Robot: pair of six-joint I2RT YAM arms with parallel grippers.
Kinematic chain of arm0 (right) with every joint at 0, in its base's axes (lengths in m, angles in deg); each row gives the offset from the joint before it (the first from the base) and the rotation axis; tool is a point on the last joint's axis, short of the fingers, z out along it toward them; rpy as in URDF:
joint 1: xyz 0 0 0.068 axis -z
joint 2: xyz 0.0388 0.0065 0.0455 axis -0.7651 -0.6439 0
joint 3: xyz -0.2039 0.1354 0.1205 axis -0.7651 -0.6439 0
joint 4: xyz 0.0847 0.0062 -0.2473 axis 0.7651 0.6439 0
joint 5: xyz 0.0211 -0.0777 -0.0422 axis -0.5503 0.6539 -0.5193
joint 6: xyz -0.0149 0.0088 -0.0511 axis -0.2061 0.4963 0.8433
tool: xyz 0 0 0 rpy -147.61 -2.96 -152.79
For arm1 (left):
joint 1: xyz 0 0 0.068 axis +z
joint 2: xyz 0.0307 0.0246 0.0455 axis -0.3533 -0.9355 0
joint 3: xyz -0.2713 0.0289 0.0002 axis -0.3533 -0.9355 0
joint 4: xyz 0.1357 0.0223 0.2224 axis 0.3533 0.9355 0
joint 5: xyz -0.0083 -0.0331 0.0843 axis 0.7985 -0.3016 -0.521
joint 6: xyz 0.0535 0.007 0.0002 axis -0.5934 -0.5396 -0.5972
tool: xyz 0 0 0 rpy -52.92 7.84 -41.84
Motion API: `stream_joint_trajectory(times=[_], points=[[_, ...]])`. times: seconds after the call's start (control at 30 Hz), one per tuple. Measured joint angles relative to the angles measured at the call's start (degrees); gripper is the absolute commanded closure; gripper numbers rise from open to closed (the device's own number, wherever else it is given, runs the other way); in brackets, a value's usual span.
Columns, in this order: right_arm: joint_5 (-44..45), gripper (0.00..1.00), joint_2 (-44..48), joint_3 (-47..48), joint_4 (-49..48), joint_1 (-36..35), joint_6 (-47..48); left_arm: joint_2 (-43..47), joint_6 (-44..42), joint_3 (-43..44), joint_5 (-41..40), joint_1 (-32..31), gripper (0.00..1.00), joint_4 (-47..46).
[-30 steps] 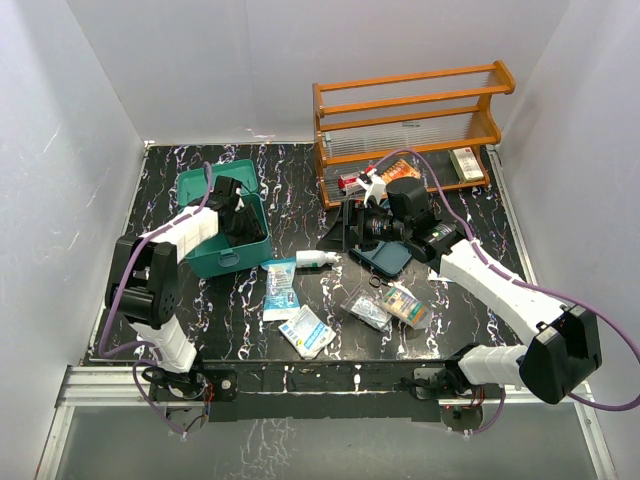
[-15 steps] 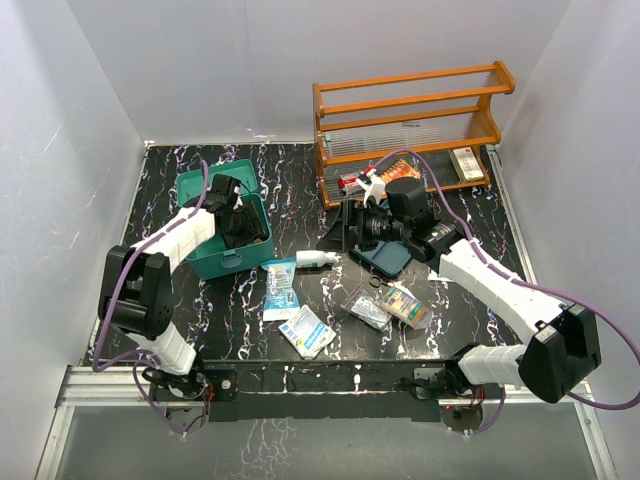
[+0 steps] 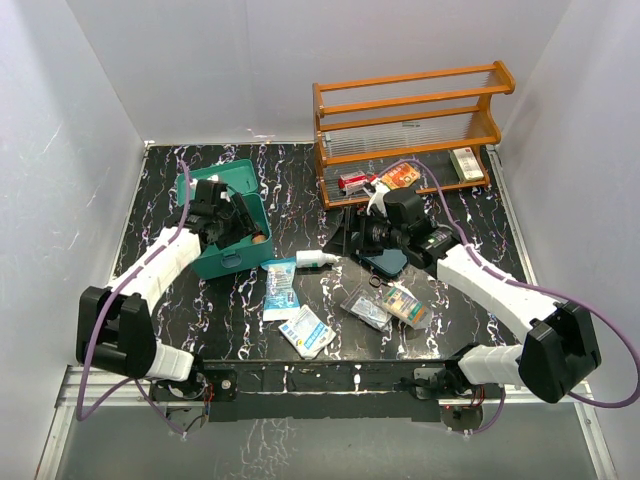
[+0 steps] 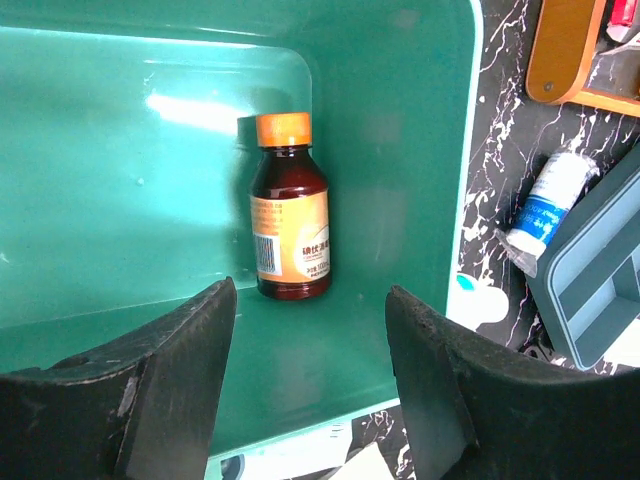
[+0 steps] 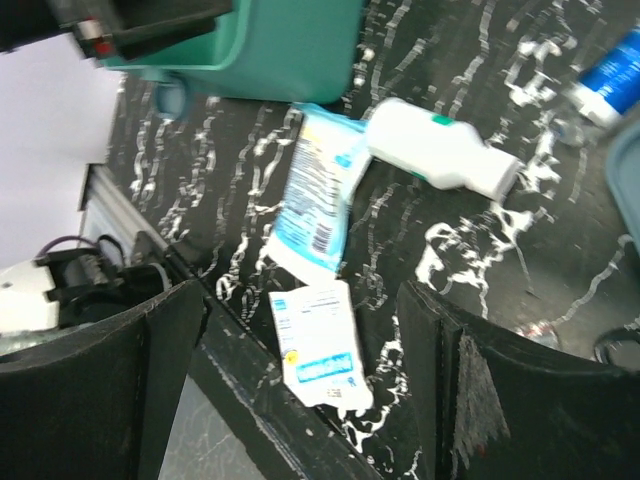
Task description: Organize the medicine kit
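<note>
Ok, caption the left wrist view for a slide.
Left jaws open above a brown, orange-capped bottle lying inside the teal medicine kit.

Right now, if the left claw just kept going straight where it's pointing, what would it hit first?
Probably the brown bottle lying inside the medicine kit; it shows right in the gap of the open left gripper. Depth is unclear, so the kit's floor may come just as soon.

The brown bottle (image 4: 290, 210) lying in the medicine kit (image 4: 400, 150) bears an orange label with a barcode and Chinese characters — too small to read. The print on the blue-and-white sachet (image 5: 318, 190) is blurred.
</note>
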Motion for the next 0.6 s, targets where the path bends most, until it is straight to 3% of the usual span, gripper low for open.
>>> stream_joint_trajectory(times=[0.17,0.6], points=[[5.9,0.28,0.2,-2.9,-0.1,0.0,0.0,1.5,0.8,-4.3,-0.1,0.0,0.41,-5.0],[12.9,0.35,-2.3,-4.8,-4.8,0.0,-1.1,-0.3,2.7,-4.6,-3.4,0.0,0.39,-11.6]])
